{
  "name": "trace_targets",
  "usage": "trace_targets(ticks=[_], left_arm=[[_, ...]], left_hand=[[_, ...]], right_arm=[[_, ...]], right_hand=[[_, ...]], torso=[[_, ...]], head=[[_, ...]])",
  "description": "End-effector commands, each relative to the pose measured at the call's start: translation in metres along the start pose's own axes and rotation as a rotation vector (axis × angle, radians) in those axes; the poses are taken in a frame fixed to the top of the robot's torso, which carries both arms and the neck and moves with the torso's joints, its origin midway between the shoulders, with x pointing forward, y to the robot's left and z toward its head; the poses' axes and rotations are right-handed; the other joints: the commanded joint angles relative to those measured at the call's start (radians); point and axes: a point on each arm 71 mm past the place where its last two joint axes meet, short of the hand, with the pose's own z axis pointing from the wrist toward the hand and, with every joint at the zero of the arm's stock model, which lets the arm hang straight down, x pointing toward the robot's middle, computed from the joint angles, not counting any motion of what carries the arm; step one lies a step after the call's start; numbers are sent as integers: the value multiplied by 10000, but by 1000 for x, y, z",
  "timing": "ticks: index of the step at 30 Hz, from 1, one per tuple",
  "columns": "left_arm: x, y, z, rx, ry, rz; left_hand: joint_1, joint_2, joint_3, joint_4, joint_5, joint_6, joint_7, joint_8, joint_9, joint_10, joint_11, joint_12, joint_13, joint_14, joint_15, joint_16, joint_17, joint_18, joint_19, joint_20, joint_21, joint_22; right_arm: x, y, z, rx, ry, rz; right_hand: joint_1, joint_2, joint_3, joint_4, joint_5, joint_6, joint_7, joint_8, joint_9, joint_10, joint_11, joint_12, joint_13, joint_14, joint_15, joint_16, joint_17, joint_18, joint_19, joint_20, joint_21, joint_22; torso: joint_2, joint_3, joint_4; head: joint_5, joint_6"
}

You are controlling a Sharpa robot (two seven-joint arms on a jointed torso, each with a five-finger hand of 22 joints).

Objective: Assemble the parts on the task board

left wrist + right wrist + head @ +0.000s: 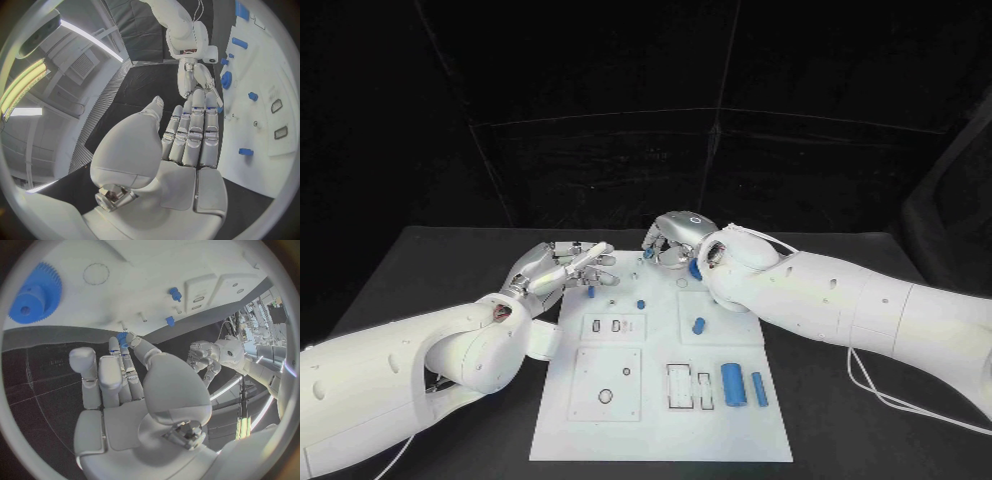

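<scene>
Your right hand pinched a small blue plastic part over the flat white task board.
Left hand open (holding nothing); next you'd likely need to align the part with a peg.

The task board is white on a black counter. Blue are the toothed gear, the two cylinders and the small pegs. Both the left hand and the right hand are silver, on white arms.

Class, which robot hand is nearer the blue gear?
Right. The right robot hand hovers beside the gear at the board's far edge; the left robot hand sits further off, by the board's left side.
</scene>
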Motion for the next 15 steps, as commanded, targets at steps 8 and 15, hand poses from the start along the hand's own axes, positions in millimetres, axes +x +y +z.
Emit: trace_targets(ticks=[8,15], left_arm=[[2,-1,1,-8,196,-32],[3,-1,1,-9,222,-43]], left_hand=[[13,96,27,-76,7,-41,46,-69,-10,-83,14,-33,-12,-45,0,-55,18,119,-55,22,-47,-16],[13,96,27,-76,7,-41,46,-69,-10,-83,14,-33,-12,-45,0,-55,18,119,-55,22,-47,-16]], right_arm=[[6,7,9,137,603,-103],[8,10,14,241,621,-238]], right_hand=[[-121,-90,53,105,-74,-79,54,-45,-20,-94,33,-61,-15,141,49,77,-10,-91,-57,20,62,15],[-143,-116,67,140,-79,-93,60,-45,-20,-108,39,-59,-15,139,55,84,-10,-91,-66,27,66,14]], torso=[[-2,6,-7],[8,-1,-19]], head=[[51,10],[78,12]])
